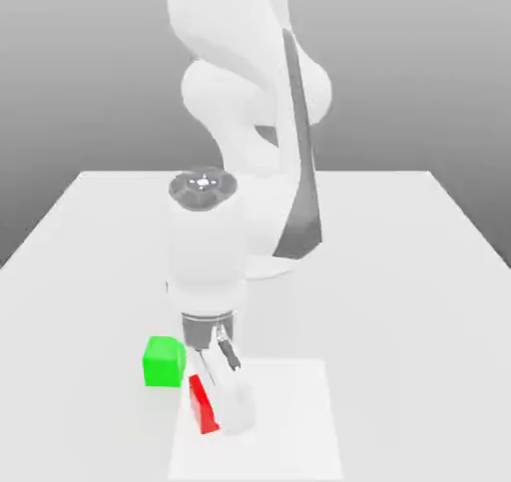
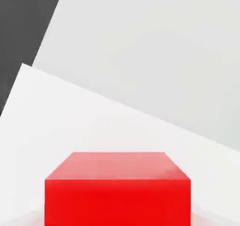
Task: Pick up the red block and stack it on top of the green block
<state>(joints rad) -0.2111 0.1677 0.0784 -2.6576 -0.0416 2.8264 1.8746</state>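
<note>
While the gripper (image 1: 222, 390) pinches the red block (image 1: 202, 406) by opposite flat faces, it looks rigid, light, slightly slippery.

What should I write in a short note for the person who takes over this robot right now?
Gripper: low over the table, fingers down at the red block; whether they already grip it cannot be told.
Red block: on the table, close in front of the hand camera.
Green block: on the table, beside the red block toward the exterior view's left, nothing on top.
Done: the approach to the red block.
Left: lift the red block, carry it over the green block, set it on top, release.
</note>
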